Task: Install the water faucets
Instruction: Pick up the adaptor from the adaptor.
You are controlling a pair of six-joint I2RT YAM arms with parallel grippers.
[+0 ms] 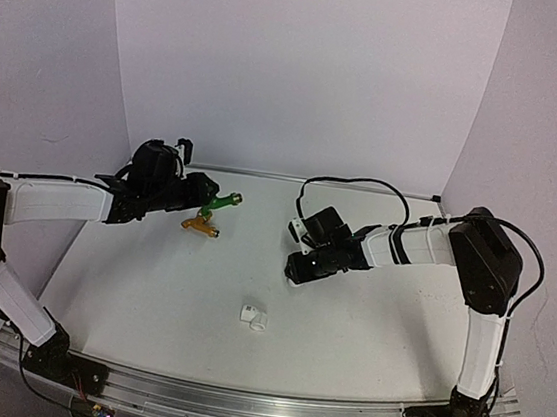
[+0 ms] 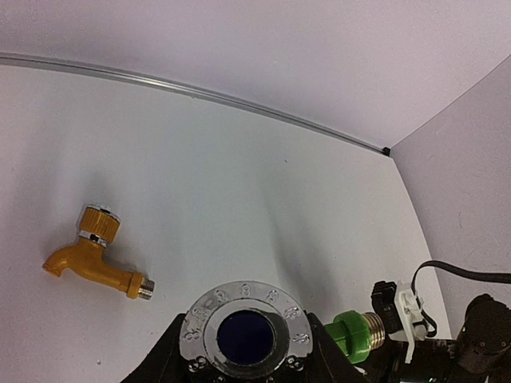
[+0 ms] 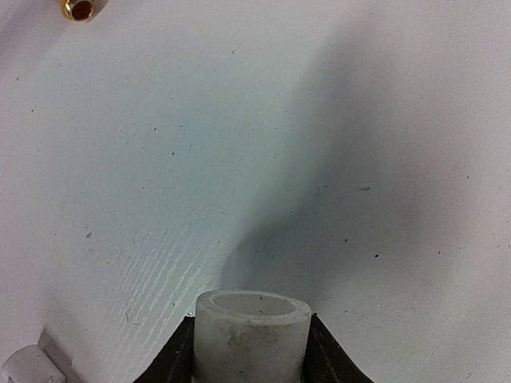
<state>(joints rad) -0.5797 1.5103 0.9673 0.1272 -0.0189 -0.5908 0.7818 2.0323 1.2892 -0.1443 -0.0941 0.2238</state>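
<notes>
1. I read the left pincer (image 1: pixel 202 196) as clenched on the green faucet (image 1: pixel 222 202). In the top view this faucet sits at 10 o'clock from the centre of the counter (image 1: pixel 149 284), with its brass threaded end aimed at 2 o'clock. In the left wrist view, its chrome knob with a blue cap (image 2: pixel 246 335) faces the camera between the 2 fingers. The green body and brass thread run out toward 3 o'clock.

2. The orange-yellow faucet (image 1: pixel 201 226) lies loose on the counter, just beside the green faucet at its 7 o'clock. No pincer touches it. In the left wrist view I see it on its side, spout toward 9 o'clock and threaded end toward 4 o'clock.

3. The right pincer (image 3: pixel 254 355) is grasping a white pipe fitting (image 3: pixel 254 327), whose open bore shows at the far end. In the top view this pincer sits at 3 o'clock from both faucets, well apart.

4. A second white fitting (image 1: pixel 254 316) rests on the counter at 6 o'clock from centre, apart from both pincers.
</notes>
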